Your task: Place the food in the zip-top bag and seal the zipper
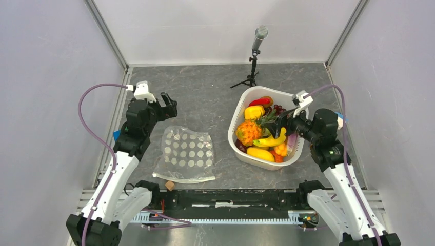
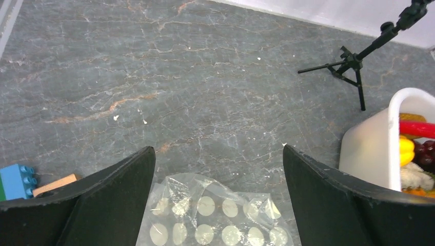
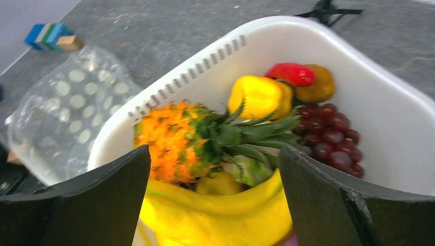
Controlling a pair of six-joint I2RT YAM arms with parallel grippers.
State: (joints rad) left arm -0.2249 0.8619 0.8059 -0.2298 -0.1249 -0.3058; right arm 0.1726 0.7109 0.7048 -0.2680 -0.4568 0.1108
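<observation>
The clear dotted zip-top bag lies flat on the table between the arms, its white zipper strip along the near edge; it also shows in the left wrist view and the right wrist view. The food fills the white basket: pineapple, bananas, yellow pepper, grapes. My left gripper is open and empty, above the bag's far edge. My right gripper is open over the basket, its fingers either side of the bananas.
A small microphone tripod stands at the back centre. A wooden block lies by the zipper strip. Coloured blocks sit left of the bag. Grey walls close in the table.
</observation>
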